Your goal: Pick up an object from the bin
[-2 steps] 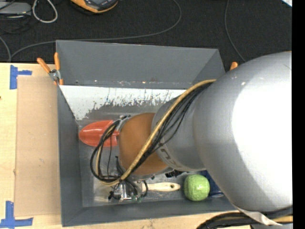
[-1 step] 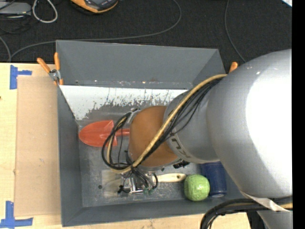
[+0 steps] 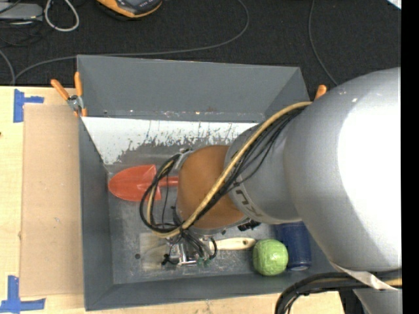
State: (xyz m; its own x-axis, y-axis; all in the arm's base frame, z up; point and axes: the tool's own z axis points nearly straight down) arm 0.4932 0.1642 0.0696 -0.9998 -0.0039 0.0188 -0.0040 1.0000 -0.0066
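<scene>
My gripper (image 3: 187,252) is low in the bin near the front wall, below the orange wrist cover. It is right over a pale, flat, see-through piece (image 3: 152,246) lying on the floor there. A cream stick-like handle (image 3: 237,243) pokes out to the gripper's right. Further right, a green ball (image 3: 270,257) rests by the front wall. An orange-red scoop (image 3: 133,182) lies at the left, its handle running under the wrist cover.
A dark blue cylinder (image 3: 294,246) lies at the front right, partly hidden by the arm. The arm and its black and yellow cables cover the bin's right half. Bare floor shows at the left front.
</scene>
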